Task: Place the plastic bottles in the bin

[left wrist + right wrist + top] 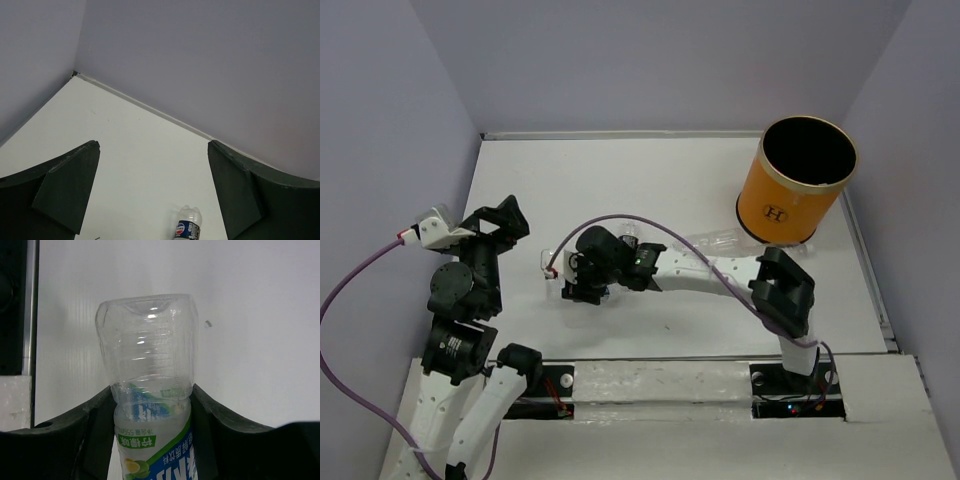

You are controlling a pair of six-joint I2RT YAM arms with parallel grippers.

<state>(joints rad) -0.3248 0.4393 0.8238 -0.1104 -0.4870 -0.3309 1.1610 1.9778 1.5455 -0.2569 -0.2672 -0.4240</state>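
Note:
My right gripper (151, 391) is shut on a clear plastic bottle (147, 350) with a green, blue and white label; its fingers press both sides and the base sticks out past them. In the top view this gripper (576, 284) reaches left across the table, and the held bottle (551, 266) pokes out to its left. My left gripper (152, 150) is open and empty, raised at the left (508, 224). A second bottle (188, 227) with a dark blue label lies ahead of it. A third clear bottle (722, 240) lies beside the orange bin (798, 195) at the back right.
Purple walls close in the white table (650, 170) at the left, back and right. The right arm's forearm (705, 272) and purple cable stretch across the middle. A raised white strip (650, 380) runs along the near edge between the arm bases.

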